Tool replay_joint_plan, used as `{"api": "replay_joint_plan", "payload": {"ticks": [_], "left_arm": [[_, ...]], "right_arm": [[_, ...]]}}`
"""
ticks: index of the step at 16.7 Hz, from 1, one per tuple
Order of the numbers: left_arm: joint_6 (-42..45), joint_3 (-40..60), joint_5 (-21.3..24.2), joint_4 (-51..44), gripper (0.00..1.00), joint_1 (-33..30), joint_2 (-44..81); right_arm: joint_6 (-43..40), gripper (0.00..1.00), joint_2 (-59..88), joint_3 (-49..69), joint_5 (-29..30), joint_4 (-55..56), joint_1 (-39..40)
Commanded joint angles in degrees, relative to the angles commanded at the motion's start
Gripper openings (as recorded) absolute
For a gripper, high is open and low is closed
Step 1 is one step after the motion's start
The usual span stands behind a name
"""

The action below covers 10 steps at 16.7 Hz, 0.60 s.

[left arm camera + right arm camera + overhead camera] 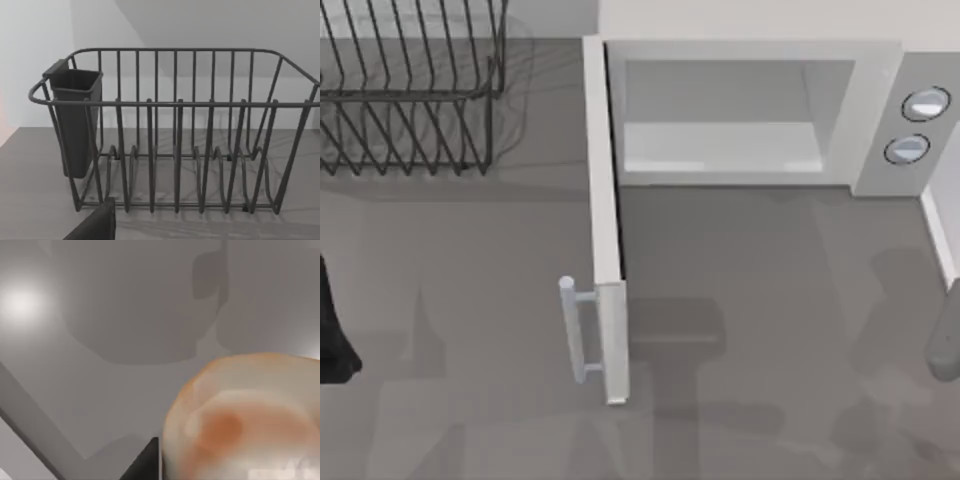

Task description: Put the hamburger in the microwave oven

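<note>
One hamburger [245, 420], seemingly held; one microwave oven [760, 110] open.

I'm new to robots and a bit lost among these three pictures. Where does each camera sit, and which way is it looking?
Top view: above the table, looking down on the open microwave oven and the wire rack; a dark piece of the left arm shows at the left edge.
Left wrist view: on the left arm, facing the wire rack; a dark gripper part shows.
Right wrist view: on the right arm, close against the hamburger.
Shared: top and left wrist views both show the rack.
</note>
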Motion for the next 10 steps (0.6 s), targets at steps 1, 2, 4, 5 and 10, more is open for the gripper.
{"api": "replay_joint_plan", "payload": {"ticks": [1, 2, 4, 5, 10], "left_arm": [[0.0, 0.0, 0.0, 0.0, 1.00, 0.0, 0.0], [0.0, 0.0, 0.0, 0.0, 1.00, 0.0, 0.0], [0.0, 0.0, 0.0, 0.0, 1.00, 0.0, 0.0], [0.0, 0.0, 0.0, 0.0, 1.00, 0.0, 0.0], [0.0, 0.0, 0.0, 0.0, 1.00, 0.0, 0.0]], "right_arm": [[0.0, 0.00, -1.1, 1.7, 0.0, -2.7, 0.0], [0.0, 0.00, -2.1, 3.1, 0.0, -4.7, 0.0], [0.1, 0.00, -3.7, 5.0, 0.0, -7.0, -0.1], [0.1, 0.00, -3.8, 5.2, 0.0, -7.2, -0.1], [0.5, 0.00, -3.2, 5.4, 0.3, -6.5, 0.2]]}}
